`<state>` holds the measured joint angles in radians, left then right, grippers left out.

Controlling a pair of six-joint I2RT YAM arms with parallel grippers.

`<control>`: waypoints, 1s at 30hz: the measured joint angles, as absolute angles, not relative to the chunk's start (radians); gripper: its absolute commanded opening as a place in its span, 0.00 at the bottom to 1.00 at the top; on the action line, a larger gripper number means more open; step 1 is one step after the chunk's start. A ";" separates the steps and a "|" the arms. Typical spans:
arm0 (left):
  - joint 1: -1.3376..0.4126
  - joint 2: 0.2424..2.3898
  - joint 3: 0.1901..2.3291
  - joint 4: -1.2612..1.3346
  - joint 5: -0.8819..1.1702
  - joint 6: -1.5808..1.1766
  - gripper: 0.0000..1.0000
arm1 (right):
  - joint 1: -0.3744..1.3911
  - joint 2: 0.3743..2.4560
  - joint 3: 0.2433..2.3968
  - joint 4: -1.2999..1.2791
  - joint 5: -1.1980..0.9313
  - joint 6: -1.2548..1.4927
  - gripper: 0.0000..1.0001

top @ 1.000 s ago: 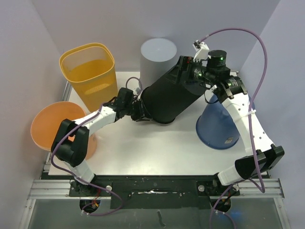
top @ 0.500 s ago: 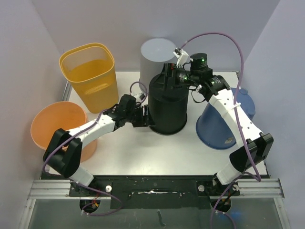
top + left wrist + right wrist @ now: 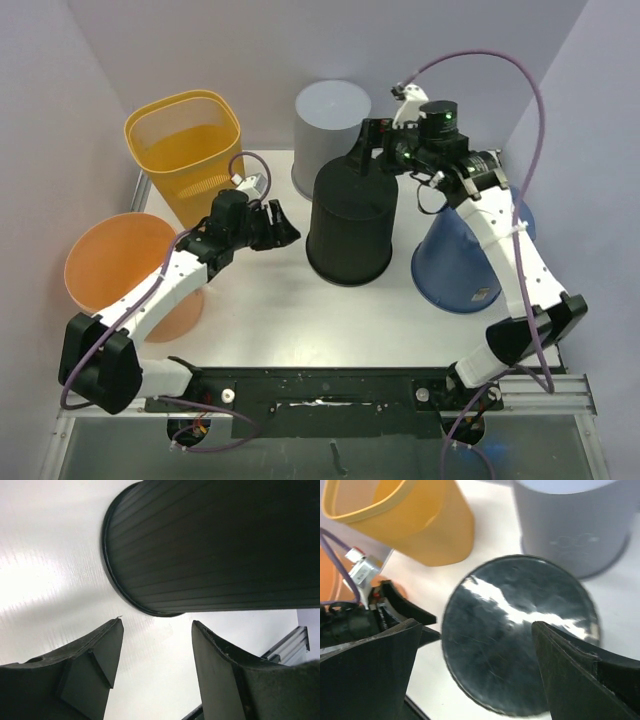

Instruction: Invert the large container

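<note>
Jaws of the left gripper (image 3: 278, 226) are held partly open and empty. The black container (image 3: 348, 225) is seen just beyond their tips, apart from them, and is stood rim down and base up on the table (image 3: 300, 320). Jaws of the right gripper (image 3: 372, 148) are spread wide and empty. They are poised above the upturned base, which is framed between them in the wrist view. A grey bin (image 3: 330, 108) is set just beyond.

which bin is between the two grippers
The black container, base up: left gripper beside it, right gripper over its far edge. The grey bin, blue bin, yellow basket and orange bin stand outside that gap.
</note>
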<state>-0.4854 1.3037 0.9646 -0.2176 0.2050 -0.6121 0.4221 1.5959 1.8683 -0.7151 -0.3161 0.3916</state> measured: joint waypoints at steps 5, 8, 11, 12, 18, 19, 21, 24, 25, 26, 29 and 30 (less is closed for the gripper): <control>-0.476 1.349 0.966 -0.177 0.223 -0.608 0.56 | 0.350 1.457 1.783 -0.712 -0.173 0.384 0.98; -0.492 1.420 0.995 -0.154 0.248 -0.609 0.56 | 0.303 1.357 1.728 -0.711 -0.088 0.386 0.98; -0.528 1.508 1.061 -0.131 0.264 -0.608 0.56 | 0.280 1.283 1.701 -0.718 -0.027 0.385 0.98; -0.543 1.536 1.087 -0.125 0.267 -0.609 0.56 | 0.278 1.267 1.701 -0.721 -0.013 0.384 0.98; -0.654 1.729 1.297 -0.057 0.324 -0.619 0.54 | 0.275 1.222 1.695 -0.766 -0.001 0.350 0.98; -0.666 1.758 1.330 -0.048 0.336 -0.619 0.54 | 0.275 1.215 1.683 -0.765 -0.009 0.345 0.98; -0.681 1.789 1.364 -0.038 0.356 -0.620 0.56 | 0.276 1.196 1.652 -0.766 -0.029 0.336 0.98; -0.679 1.785 1.364 -0.047 0.361 -0.613 0.59 | 0.276 1.181 1.628 -0.774 -0.066 0.319 0.98; -0.675 1.778 1.364 -0.060 0.354 -0.606 0.60 | 0.276 1.180 1.624 -0.774 -0.085 0.313 0.98; -0.669 1.762 1.364 -0.093 0.337 -0.588 0.61 | 0.276 1.182 1.621 -0.774 -0.107 0.305 0.98; -0.641 1.679 1.345 -0.179 0.299 -0.538 0.62 | 0.294 1.195 1.620 -0.769 -0.168 0.279 0.98; -0.622 1.629 1.324 -0.208 0.292 -0.524 0.62 | 0.311 1.202 1.620 -0.765 -0.181 0.270 0.98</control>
